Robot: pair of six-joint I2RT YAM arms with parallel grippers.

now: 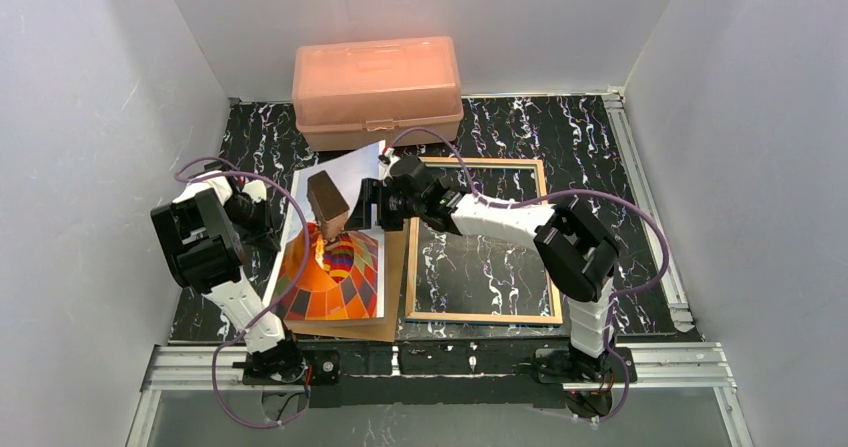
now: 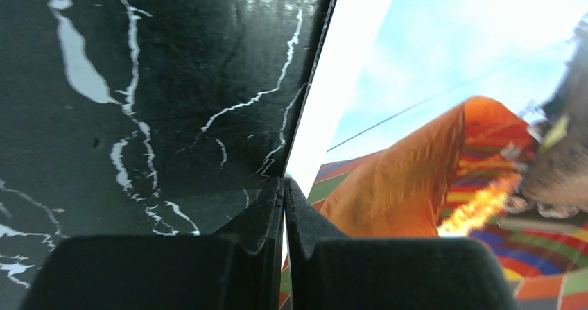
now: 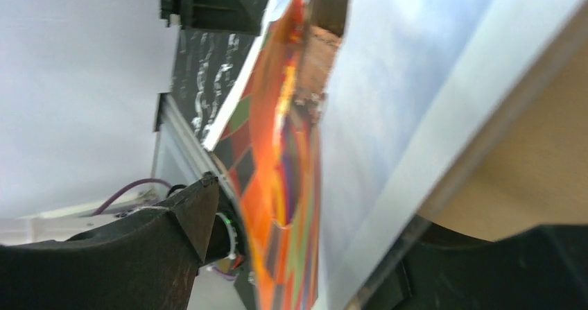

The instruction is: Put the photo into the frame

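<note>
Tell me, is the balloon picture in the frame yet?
Out. The photo is left of the frame, pinched at its edge by the left gripper; the frame's pane shows only table.

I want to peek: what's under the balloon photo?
A brown board shows along the right and near edges of the photo. Whatever else lies beneath is covered.

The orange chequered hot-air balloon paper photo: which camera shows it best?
Top external: nearly the whole rectangular paper photo of the orange balloon shows. Left wrist gives one edge close up; right wrist, a steep, blurred sliver.
</note>
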